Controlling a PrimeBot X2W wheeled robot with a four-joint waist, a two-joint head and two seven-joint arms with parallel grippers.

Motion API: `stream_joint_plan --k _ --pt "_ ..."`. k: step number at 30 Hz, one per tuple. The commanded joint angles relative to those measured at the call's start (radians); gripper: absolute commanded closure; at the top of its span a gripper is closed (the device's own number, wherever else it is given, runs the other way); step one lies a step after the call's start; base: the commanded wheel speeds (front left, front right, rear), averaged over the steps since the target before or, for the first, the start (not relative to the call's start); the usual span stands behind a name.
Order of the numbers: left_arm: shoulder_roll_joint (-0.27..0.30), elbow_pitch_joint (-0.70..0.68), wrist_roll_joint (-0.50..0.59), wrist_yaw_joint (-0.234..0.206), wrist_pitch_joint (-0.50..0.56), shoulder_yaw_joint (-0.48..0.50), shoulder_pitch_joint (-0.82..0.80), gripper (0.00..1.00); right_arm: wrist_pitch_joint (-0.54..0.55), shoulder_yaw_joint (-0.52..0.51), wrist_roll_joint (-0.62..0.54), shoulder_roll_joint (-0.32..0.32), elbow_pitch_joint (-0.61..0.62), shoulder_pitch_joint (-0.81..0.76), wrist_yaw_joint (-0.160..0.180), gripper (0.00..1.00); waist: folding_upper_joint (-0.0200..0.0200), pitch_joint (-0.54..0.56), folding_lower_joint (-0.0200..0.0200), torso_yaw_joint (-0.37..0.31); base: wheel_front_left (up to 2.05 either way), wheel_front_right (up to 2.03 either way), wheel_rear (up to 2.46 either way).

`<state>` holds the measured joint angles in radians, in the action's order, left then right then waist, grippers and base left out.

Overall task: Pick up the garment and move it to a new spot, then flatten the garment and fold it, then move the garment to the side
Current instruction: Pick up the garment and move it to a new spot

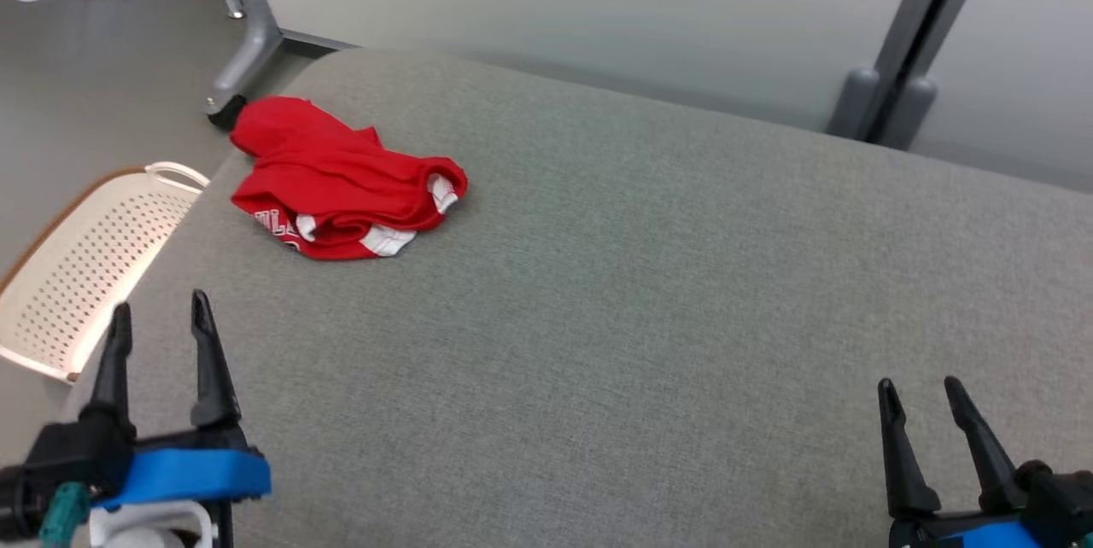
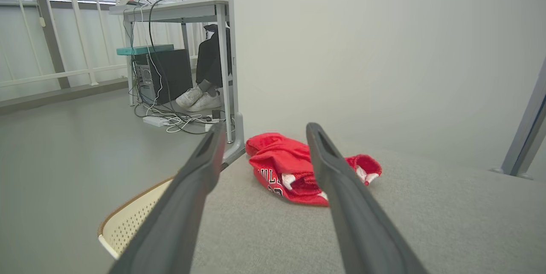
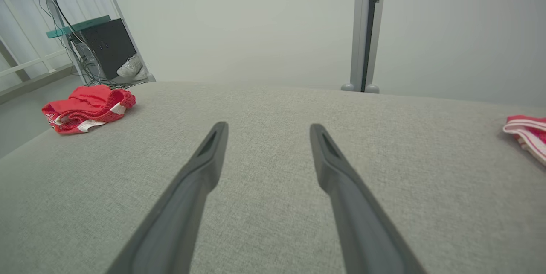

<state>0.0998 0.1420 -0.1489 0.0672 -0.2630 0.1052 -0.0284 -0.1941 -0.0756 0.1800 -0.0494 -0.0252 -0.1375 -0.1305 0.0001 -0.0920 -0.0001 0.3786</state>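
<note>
The garment [image 1: 341, 189] lies in a heap near the bench's [image 1: 640, 317] far left corner. By my reckoning nothing is done yet: lifting, moving, flattening, folding and setting aside all remain. It is red, crumpled and doubled over itself, with white trim and some lettering showing. Well apart from it, at the near edge, the left hand [image 1: 160, 305] and right hand [image 1: 920, 384] both stand spread wide, empty.
</note>
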Motion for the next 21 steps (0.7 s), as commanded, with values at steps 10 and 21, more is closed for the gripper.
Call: stream_joint_plan --k 10,21 --pt "0.088 0.082 -0.055 -0.007 -0.002 0.111 -0.323 0.00 0.062 -0.069 -0.085 -0.007 0.164 0.096 0.000 0.00 -0.0001 -0.164 0.0001 -0.140 0.00 0.00 0.00" --pt "0.250 0.289 -0.111 -0.006 0.029 0.203 -0.623 0.00 0.143 -0.173 -0.114 -0.029 0.390 0.141 0.000 0.00 -0.0001 -0.382 0.0001 -0.257 0.00 0.00 0.00"
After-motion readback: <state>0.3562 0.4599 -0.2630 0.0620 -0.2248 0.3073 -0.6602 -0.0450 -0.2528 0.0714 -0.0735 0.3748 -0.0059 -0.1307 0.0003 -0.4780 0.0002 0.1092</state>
